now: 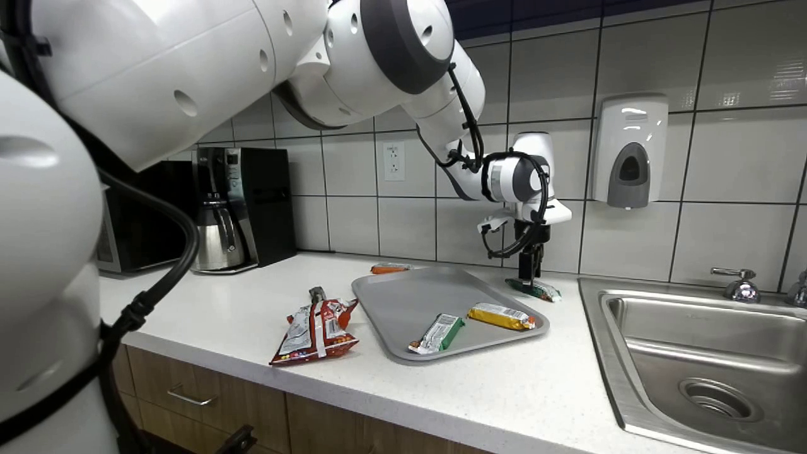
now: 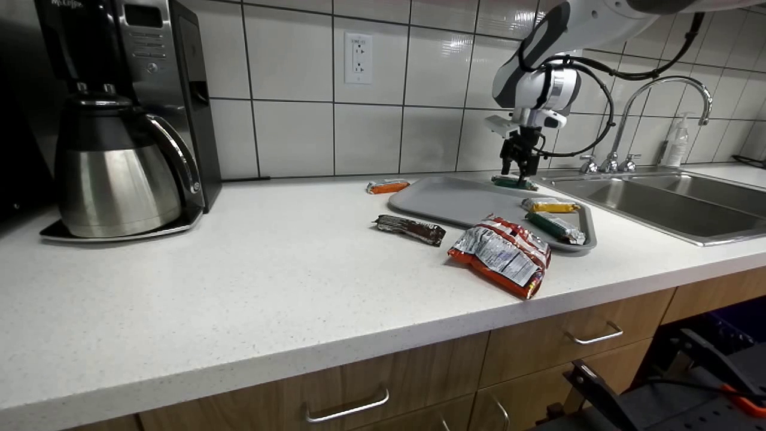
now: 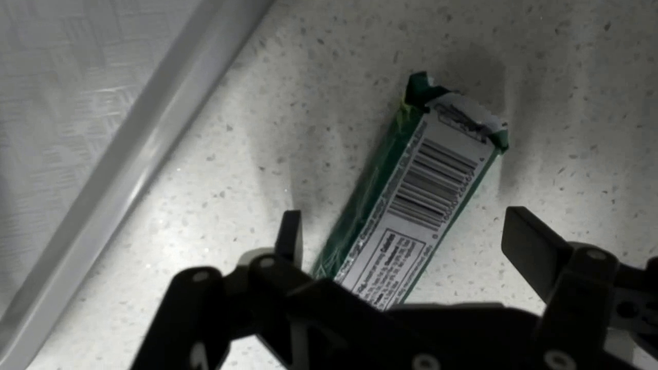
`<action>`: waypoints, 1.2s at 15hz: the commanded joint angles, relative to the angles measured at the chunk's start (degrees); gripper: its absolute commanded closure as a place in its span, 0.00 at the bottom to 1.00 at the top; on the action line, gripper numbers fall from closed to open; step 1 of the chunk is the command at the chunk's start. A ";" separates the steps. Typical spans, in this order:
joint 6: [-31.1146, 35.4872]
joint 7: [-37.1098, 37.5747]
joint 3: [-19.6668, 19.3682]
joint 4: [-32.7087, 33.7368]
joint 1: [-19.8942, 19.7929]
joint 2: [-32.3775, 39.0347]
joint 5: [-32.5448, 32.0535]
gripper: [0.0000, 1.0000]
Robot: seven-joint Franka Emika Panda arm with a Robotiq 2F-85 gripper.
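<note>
My gripper [image 3: 403, 236] is open, pointing down, with its two black fingers apart on either side of a green-wrapped bar [image 3: 411, 205] with a white barcode label. The bar lies diagonally on the white counter, its near end hidden by the gripper; I see no finger clearly touching it. In both exterior views the gripper [image 1: 531, 277] [image 2: 513, 173] is low over this bar [image 1: 547, 292] [image 2: 510, 182], beside the grey tray [image 1: 416, 296]. The tray's rim shows in the wrist view [image 3: 128, 139]. A green-and-white bar [image 1: 439, 334] and a yellow bar [image 1: 501, 316] lie on the tray.
A red snack bag [image 2: 502, 254] and a dark brown bar [image 2: 410, 229] lie beside the tray. An orange bar [image 2: 388, 187] lies near the tiled wall. A steel sink [image 1: 602, 353], faucet [image 2: 625, 114], coffee maker [image 2: 119, 173] and wall soap dispenser [image 1: 630, 151] stand around.
</note>
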 commanded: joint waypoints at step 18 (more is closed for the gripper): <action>-3.89 0.92 2.02 6.51 -2.18 2.34 0.68 0.91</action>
